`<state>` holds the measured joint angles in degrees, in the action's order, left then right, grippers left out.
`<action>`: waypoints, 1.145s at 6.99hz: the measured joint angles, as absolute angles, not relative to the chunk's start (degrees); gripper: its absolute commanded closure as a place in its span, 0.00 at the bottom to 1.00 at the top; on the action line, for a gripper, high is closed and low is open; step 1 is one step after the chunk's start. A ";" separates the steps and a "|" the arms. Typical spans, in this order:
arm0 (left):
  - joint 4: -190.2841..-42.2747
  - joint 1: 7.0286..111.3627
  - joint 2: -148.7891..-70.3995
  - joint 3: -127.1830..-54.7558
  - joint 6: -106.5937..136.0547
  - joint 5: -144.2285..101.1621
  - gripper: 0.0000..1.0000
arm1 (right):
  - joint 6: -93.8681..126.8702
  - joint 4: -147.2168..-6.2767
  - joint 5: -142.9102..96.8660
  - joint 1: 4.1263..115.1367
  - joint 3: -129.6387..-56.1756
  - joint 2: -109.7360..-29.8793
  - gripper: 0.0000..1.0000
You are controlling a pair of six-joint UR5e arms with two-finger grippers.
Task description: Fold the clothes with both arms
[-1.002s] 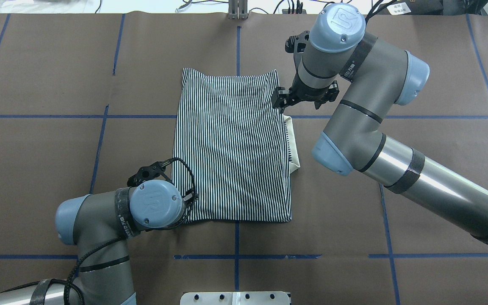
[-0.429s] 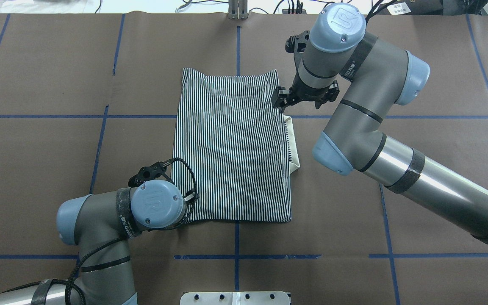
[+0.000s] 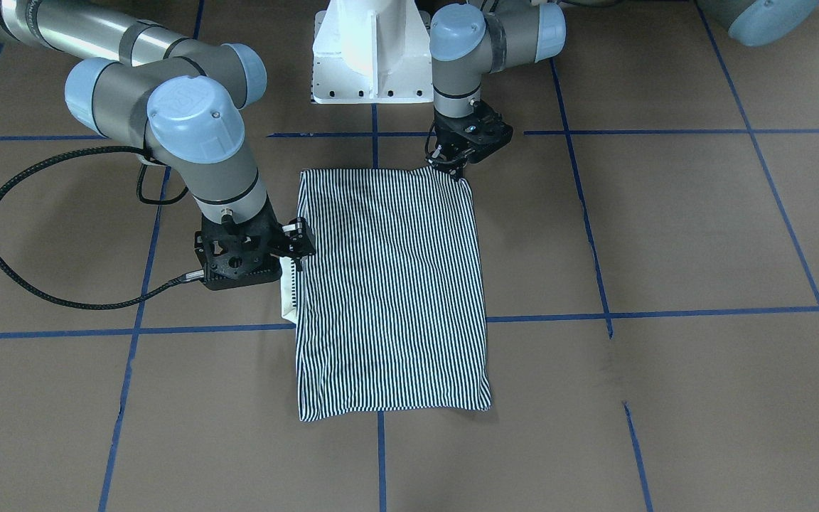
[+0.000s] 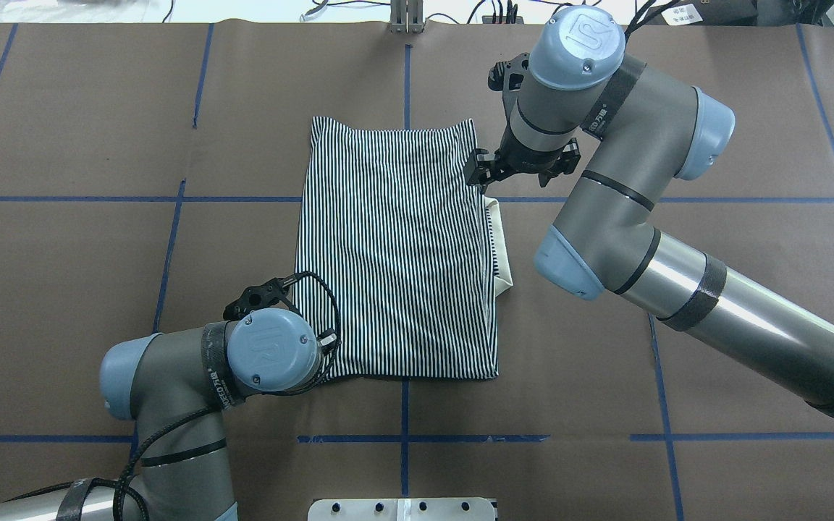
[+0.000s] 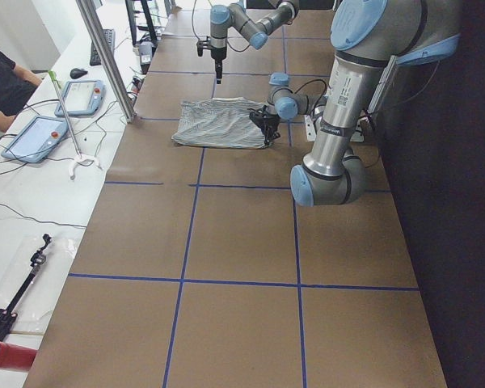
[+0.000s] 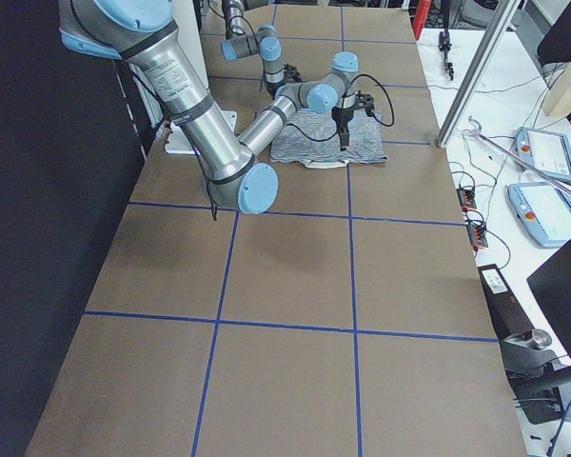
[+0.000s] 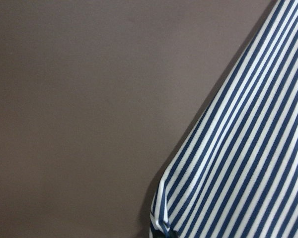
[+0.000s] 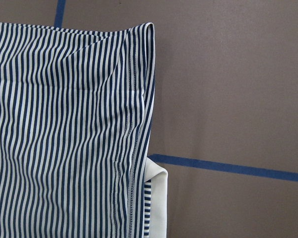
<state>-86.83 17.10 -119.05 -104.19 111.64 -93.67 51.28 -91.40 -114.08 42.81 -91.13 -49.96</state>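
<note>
Where brown paper covers the surface (image 4: pixel 62 289), blue tape lines (image 4: pixel 402 438) mark a grid, and a white bench (image 5: pixel 16 202) carrying 2 tablets (image 5: pixel 36 137) runs along the far side. The shirt (image 4: pixel 395 253) lies mid-surface, folded into a navy-and-white striped rectangle, with a cream collar (image 4: pixel 504 250) poking out at its right edge. The left end effector (image 3: pixel 450 167) is clamped on the corner nearest the robot's left, raising it slightly off the paper. The right end effector (image 3: pixel 297 250) hangs at the right edge by the collar; its fingers are apart.
</note>
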 measured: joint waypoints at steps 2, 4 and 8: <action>-86.69 17.42 -118.69 -105.14 110.07 -93.62 1.00 | 51.87 -91.37 -114.17 42.81 -91.29 -49.95 0.00; -86.72 17.99 -118.28 -107.21 102.98 -93.61 1.00 | 57.24 -91.32 -114.67 41.60 -93.41 -50.51 0.00; -86.82 18.24 -117.02 -109.69 96.82 -93.78 1.00 | 78.38 -90.85 -116.19 36.32 -100.99 -54.36 0.00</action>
